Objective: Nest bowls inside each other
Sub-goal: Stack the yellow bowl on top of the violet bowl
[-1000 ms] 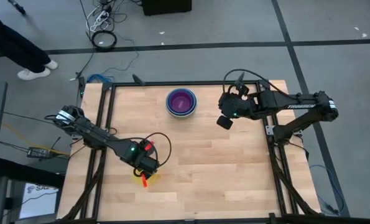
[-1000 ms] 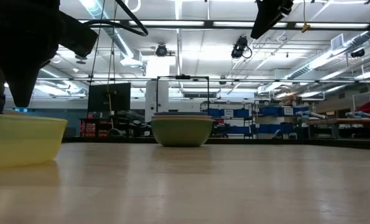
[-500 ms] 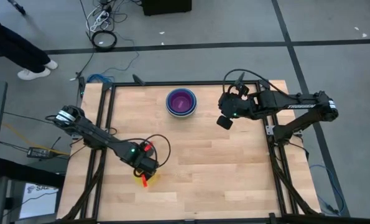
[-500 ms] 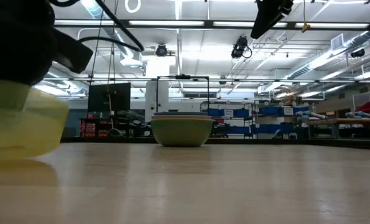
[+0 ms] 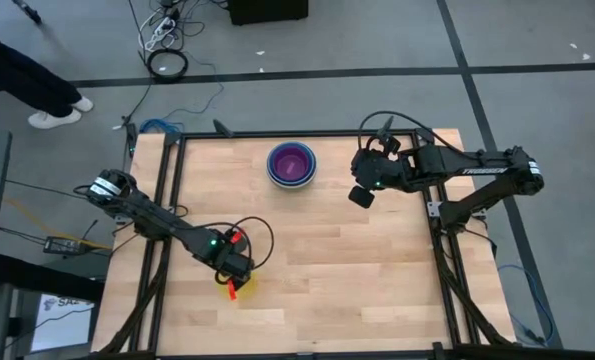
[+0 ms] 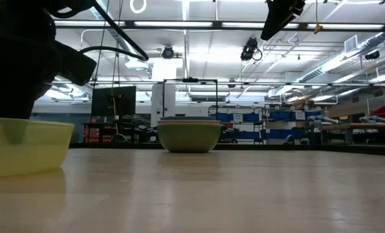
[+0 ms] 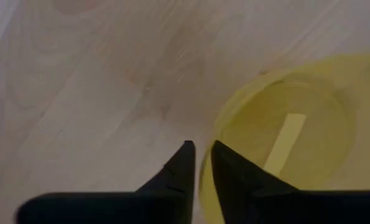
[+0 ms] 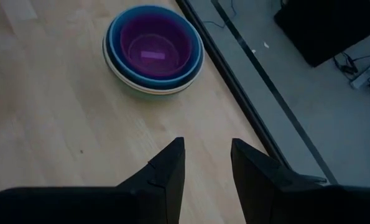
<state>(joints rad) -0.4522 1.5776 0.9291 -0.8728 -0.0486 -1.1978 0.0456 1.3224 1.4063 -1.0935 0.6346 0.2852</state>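
Note:
A yellow bowl [image 5: 221,281] [image 7: 284,134] stands on its base near the table's front left corner. My left gripper [image 5: 233,274] [image 7: 199,148] points down at its rim and is closing on it. At the far middle of the table stands a stack of nested bowls [image 5: 292,163] [image 8: 153,50], with purple innermost, then blue and whitish, and a green one outermost [image 6: 189,136]. My right gripper [image 5: 361,194] [image 8: 206,146] hangs open in the air to the right of the stack, holding nothing. My left gripper has the yellow bowl's rim [image 7: 204,182] between its two fingers, one finger [image 7: 231,171] inside the bowl and one outside. The fingers come from above, pointing down. The bowl sits upright with its base on the table [image 6: 24,147].
Bare wood [image 5: 357,270] stretches between the yellow bowl and the stack. Black frame rails [image 5: 167,200] run along the table's left and right sides. A person's legs [image 5: 27,75] show on the floor beyond the far left corner, with cables [image 5: 167,60] nearby.
My left gripper has come down onto the yellow bowl's rim. In the low view its dark body now sits lower, behind the bowl. The bowl was jolted on the way and stands level on the table again.

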